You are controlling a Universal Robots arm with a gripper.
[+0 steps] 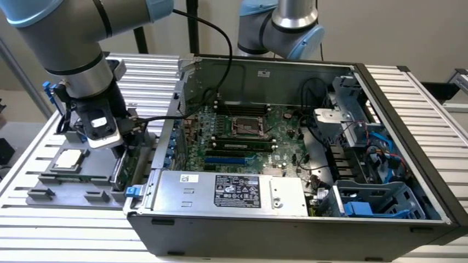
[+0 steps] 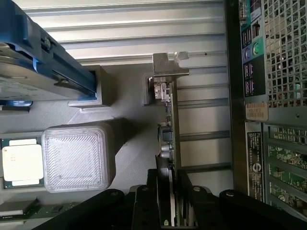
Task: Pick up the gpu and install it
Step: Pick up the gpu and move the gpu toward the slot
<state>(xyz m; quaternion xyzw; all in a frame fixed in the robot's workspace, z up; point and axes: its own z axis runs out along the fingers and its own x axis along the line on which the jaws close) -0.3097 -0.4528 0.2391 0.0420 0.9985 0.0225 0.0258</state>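
Note:
The gpu (image 1: 122, 165) stands on edge in the grey fixture (image 1: 73, 189), just outside the open computer case (image 1: 292, 227) at the exterior view's left. My gripper (image 1: 117, 155) has come straight down onto it. In the wrist view the gpu (image 2: 173, 120) shows edge-on as a thin green board, with its silver end bracket (image 2: 169, 64) at the far end by a grey fixture block. My gripper (image 2: 175, 213) has one black finger (image 2: 160, 201) tight against each face of the board, shut on it.
The fixture also holds a small square CPU chip (image 1: 67, 159) and a hard drive with blue rails (image 2: 33, 67). A white ribbed block (image 2: 79, 158) sits beside the gpu. The motherboard (image 1: 241, 131) lies open inside the case. A second arm (image 1: 281, 27) stands behind the case.

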